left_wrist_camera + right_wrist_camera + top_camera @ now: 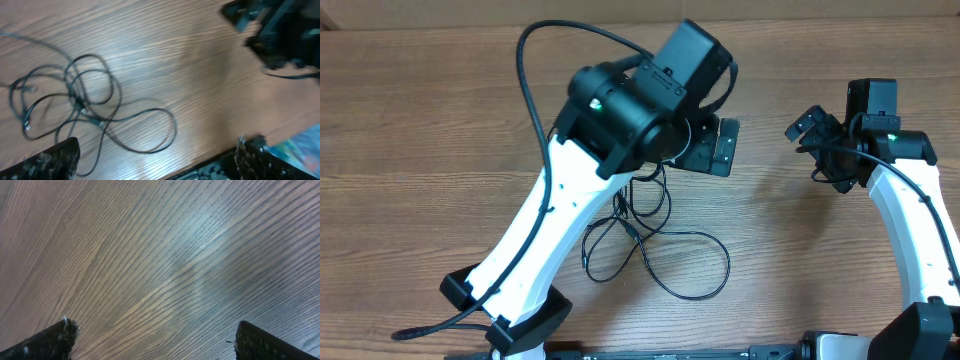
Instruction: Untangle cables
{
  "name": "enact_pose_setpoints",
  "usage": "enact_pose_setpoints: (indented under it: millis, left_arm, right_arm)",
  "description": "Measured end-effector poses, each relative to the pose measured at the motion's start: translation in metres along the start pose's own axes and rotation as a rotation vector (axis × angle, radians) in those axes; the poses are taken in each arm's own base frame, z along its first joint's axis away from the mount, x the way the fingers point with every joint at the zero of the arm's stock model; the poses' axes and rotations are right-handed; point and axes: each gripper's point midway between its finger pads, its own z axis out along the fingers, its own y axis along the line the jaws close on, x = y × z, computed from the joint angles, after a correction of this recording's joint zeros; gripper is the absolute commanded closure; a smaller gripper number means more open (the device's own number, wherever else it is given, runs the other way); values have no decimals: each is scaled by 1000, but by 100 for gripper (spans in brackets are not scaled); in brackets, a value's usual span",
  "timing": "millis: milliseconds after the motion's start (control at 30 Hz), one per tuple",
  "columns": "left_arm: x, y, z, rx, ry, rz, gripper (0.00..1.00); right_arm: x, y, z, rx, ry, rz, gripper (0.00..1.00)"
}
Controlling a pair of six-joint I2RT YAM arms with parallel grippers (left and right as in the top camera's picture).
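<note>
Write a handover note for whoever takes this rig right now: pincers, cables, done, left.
Left pincer: open, empty, above the table, not touching the cables.
Right pincer: open, empty, over bare wood off to the right, no cable in its view.
Cable tangle: thin black loops crossing at a knot, flat on the table beside the left arm.
Done: nothing visible, loops are knotted.
Left: grasp and separate the cables.

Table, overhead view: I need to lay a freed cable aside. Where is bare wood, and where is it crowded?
Bare: the table left of the left arm, and the strip between the cables and the right arm. Crowded: centre, where the cables lie by the left gripper.
</note>
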Motion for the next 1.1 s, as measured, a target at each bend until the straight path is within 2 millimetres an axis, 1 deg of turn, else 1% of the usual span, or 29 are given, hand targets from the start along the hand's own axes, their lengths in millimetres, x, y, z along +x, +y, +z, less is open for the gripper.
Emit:
enact_pose_setpoints:
  millis: [100,200,300,333,367,400,467,500,533,633,700,767,833,900,933,967,1000,1067,1100]
  left_arm:
    - [4,16,17,-58,47,-35,0]
    - [7,40,33,-101,113,-111,0]
    - [13,61,47,-94,200,-208,0]
    - [16,64,52,-78,235,-233,0]
    - [23,64,59,-49,285,-252,0]
    - [36,61,70,-9,364,-264,0]
    - [53,58,90,10,445,-279,0]
    - [56,58,93,6,455,-284,0]
    - [69,57,108,-16,495,-310,0]
    - [85,52,139,-53,506,-339,0]
    - [97,44,157,-76,501,-342,0]
    - [103,38,169,-100,480,-345,0]
    - [110,35,176,-141,464,-360,0]
    - [112,35,182,-172,429,-352,1]
    - [109,35,186,-191,391,-328,0]
    - [106,36,188,-205,362,-300,5]
    - [101,36,191,-216,326,-253,9]
    - [92,36,195,-220,272,-136,11]
    - [89,36,197,-222,259,-64,13]
  right_arm:
    - [0,0,0,1,-1,0,0]
    - [0,0,0,1,-2,0,0]
    - [0,0,0,2,-2,0,0]
    - [0,0,0,2,-1,0,0]
    - [0,0,0,1,-2,0,0]
    - [0,0,0,3,-1,0,0]
    - [0,-1,0,3,-1,0,0]
    - [0,-1,0,3,-1,0,0]
    - [0,0,0,3,-1,0,0]
    - [0,0,0,3,-1,0,0]
    - [0,0,0,3,-1,0,0]
    - [0,0,0,3,-1,0,0]
    - [0,-1,0,3,-1,0,0]
    - [0,0,0,3,-1,0,0]
    - [0,0,0,3,-1,0,0]
    - [0,0,0,2,-1,0,0]
    - [0,0,0,2,-1,0,0]
    - [0,0,0,3,-1,0,0]
    - [0,-1,0,3,-1,0,0]
